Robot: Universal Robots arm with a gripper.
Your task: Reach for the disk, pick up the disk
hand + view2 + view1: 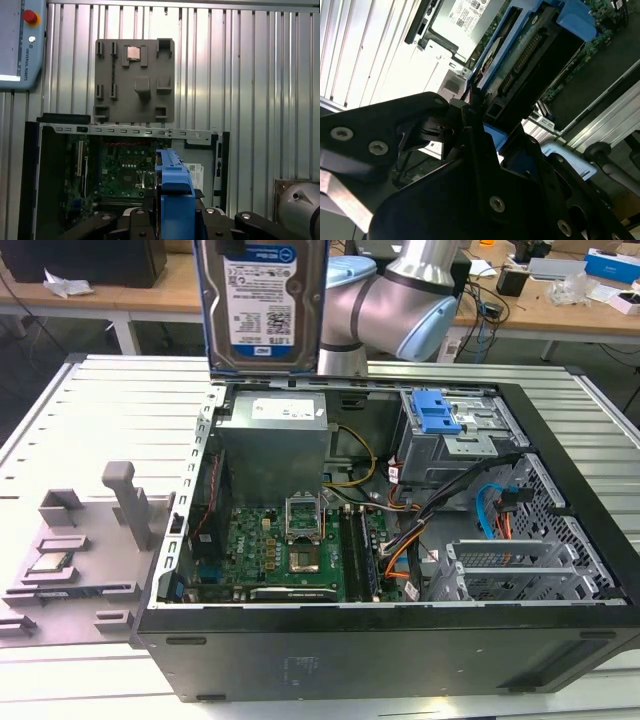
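The disk [262,300] hangs upright in the air above the back wall of the open computer case [400,660], its white-and-blue label facing the exterior camera. In both wrist views the disk's blue-framed edge [175,182] [530,55] runs out from between the black fingers [470,165]. My gripper [176,216] is shut on the disk, holding it from above. The arm's silver elbow [400,300] is behind the disk, toward the exterior view's right.
Inside the case are a grey power supply [275,435], a motherboard [290,555], a blue latch [435,412] on the drive cage and loose cables. A grey fixture plate [80,540] lies on the slatted table [120,410]. A teach pendant [20,45] rests on the table.
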